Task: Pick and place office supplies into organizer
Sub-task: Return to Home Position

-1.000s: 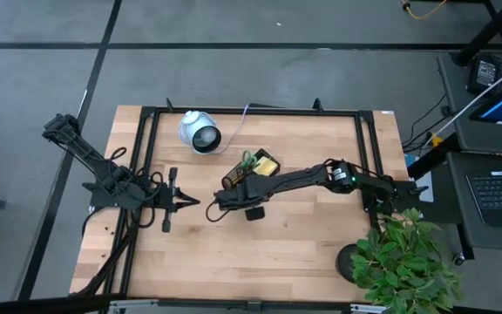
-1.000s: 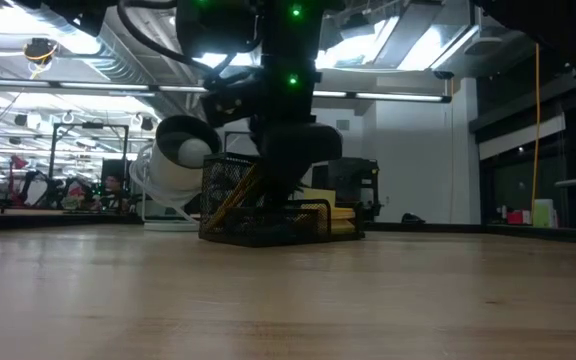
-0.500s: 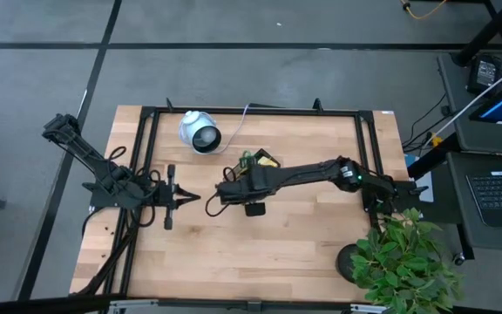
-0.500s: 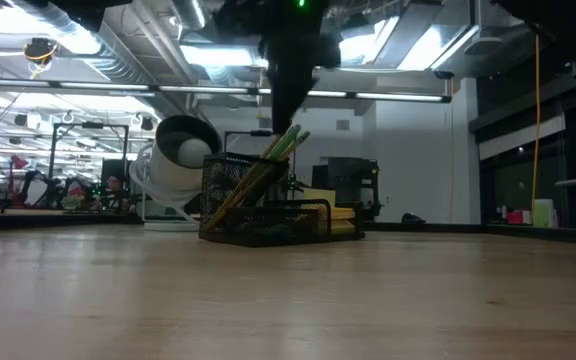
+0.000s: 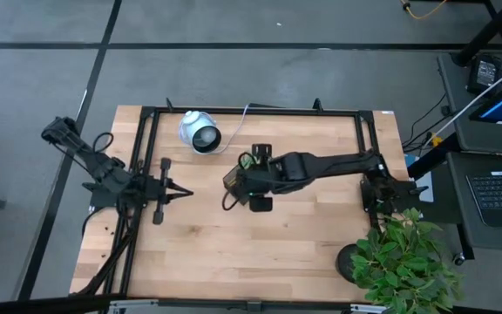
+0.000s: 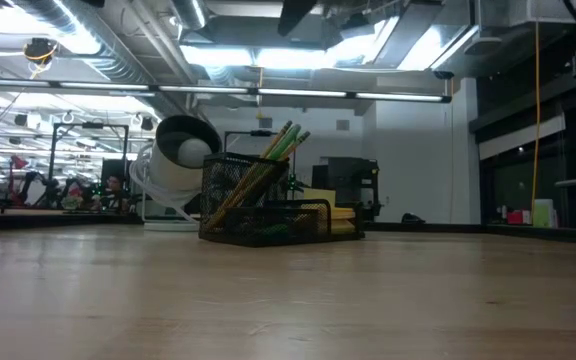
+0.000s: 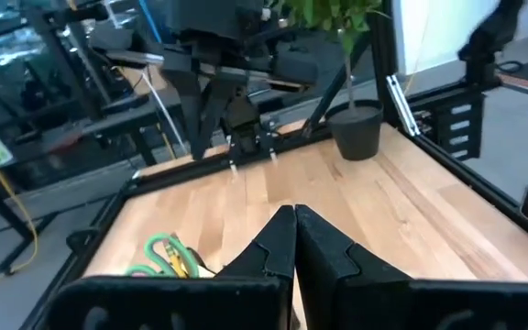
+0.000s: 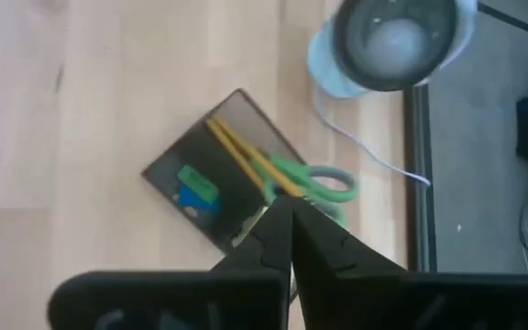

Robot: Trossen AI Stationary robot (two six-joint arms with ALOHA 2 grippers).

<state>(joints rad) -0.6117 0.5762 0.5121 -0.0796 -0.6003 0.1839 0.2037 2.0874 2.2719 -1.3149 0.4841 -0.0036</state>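
- High view: the right gripper is hovering directly above the organizer at the middle of the worktop. The left gripper is waiting well apart, near the left edge.
- Low view: pencils are leaning out of the organizer.
- Left wrist view: its fingers are pressing together, empty.
- Right wrist view: the right arm's fingers are closing on nothing and pointing down at the organizer, which is holding scissors and a green block.

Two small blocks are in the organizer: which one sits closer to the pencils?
The green block. It lies beside the blue block, on the side toward the two pencils in the black organizer. The blue one is farther from them.
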